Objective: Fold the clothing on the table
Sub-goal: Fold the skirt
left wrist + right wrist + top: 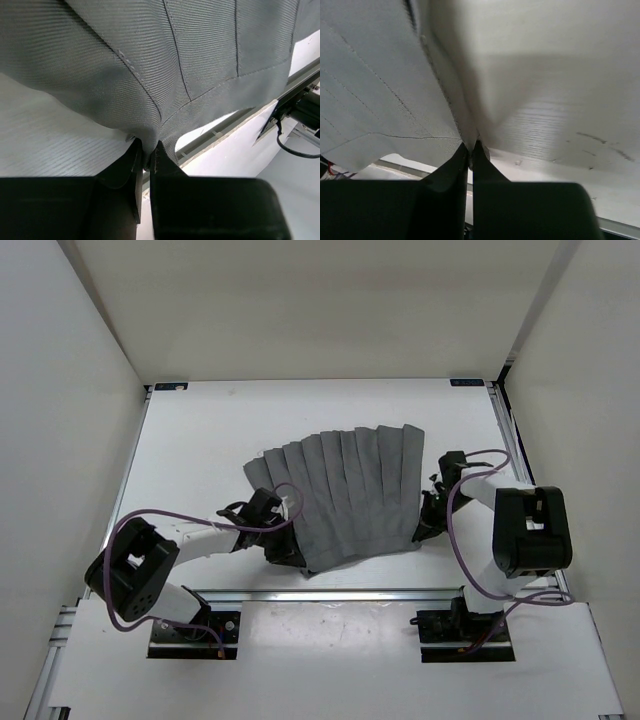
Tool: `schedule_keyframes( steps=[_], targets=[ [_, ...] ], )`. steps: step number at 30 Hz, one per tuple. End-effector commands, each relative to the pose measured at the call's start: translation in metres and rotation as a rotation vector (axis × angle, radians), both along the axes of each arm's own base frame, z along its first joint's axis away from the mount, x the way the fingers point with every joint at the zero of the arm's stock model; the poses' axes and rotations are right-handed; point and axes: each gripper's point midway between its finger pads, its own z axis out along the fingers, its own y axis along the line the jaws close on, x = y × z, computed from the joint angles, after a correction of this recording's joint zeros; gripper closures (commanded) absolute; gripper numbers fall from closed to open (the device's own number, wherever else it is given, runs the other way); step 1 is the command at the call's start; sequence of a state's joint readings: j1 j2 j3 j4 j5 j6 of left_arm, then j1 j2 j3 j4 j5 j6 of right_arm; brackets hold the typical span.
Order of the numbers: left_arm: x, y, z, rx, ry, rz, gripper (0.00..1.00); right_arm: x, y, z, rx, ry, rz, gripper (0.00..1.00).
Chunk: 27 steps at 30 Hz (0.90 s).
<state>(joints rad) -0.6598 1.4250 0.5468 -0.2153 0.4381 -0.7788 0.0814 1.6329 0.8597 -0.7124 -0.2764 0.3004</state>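
The skirt [345,490] is spread flat at mid-table [200,430]. Its near edge is pinched at either end, by the left gripper [146,152] and the right gripper [470,148]. Both ends should be lifted together and carried level toward the far edge — kept taut, never skewed.

Seen from above, the left gripper [283,552] has its fingertips out of sight at the corner of the clothing [345,495]. The right gripper [424,527] is a dark lump against the cloth's edge, too small to tell finger from fabric. In the left wrist view the cloth vanishes between the tips and runs off the frame above them and to both sides. In the right wrist view the fabric just ahead of the tips is blurred, perhaps a hem, and is cut off above and to their left. The black label [170,386] far beyond the left gripper is too small to read.
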Motion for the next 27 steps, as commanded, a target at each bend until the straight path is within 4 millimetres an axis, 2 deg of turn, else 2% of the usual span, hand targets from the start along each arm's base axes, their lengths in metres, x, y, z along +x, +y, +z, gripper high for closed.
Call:
schedule_keyframes(
  steps=[1, 4, 6, 9, 12, 14, 15, 18, 21, 22, 24, 25, 27],
  targets=[
    [0.011, 0.002, 0.005, -0.025, -0.023, 0.0, 1.0, -0.016, 0.011, -0.001, 0.023, 0.059, 0.02, 1.0],
    [0.011, 0.01, 0.017, -0.01, -0.031, -0.018, 1.0, -0.033, 0.018, 0.014, 0.044, 0.075, 0.056, 1.0],
    [0.006, 0.015, 0.027, -0.01, -0.04, -0.028, 1.0, -0.055, 0.027, 0.027, 0.11, 0.124, 0.056, 1.0],
    [-0.015, 0.024, 0.037, -0.018, -0.018, -0.047, 1.0, -0.087, 0.03, 0.038, 0.123, 0.169, 0.092, 1.0],
    [-0.042, 0.037, 0.046, -0.017, 0.009, -0.064, 1.0, -0.133, 0.031, 0.048, 0.084, 0.266, 0.139, 1.0],
    [-0.055, 0.043, 0.053, -0.043, 0.023, -0.051, 1.0, -0.153, 0.04, 0.059, 0.113, 0.282, 0.167, 1.0],
    [-0.058, 0.045, 0.064, -0.068, 0.014, -0.022, 1.0, -0.158, 0.042, 0.069, 0.112, 0.274, 0.147, 1.0],
    [-0.052, 0.056, 0.086, -0.098, -0.019, 0.066, 1.0, -0.149, 0.042, 0.101, 0.109, 0.174, 0.08, 1.0],
    [-0.033, 0.071, 0.097, -0.079, -0.053, 0.162, 1.0, -0.117, 0.025, 0.124, 0.085, 0.048, -0.012, 1.0],
    [-0.025, 0.073, 0.099, -0.081, -0.062, 0.188, 1.0, -0.1, 0.015, 0.129, 0.059, -0.007, -0.042, 1.0],
    [-0.006, 0.076, 0.097, -0.084, -0.07, 0.249, 1.0, -0.079, 0.004, 0.128, 0.043, -0.048, -0.07, 1.0],
    [0.009, 0.073, 0.103, -0.111, -0.105, 0.28, 1.0, -0.062, -0.001, 0.124, 0.029, -0.076, -0.099, 1.0],
    [0.034, 0.069, 0.103, -0.114, -0.148, 0.327, 1.0, -0.037, -0.002, 0.124, 0.01, -0.136, -0.109, 1.0]
  ],
)
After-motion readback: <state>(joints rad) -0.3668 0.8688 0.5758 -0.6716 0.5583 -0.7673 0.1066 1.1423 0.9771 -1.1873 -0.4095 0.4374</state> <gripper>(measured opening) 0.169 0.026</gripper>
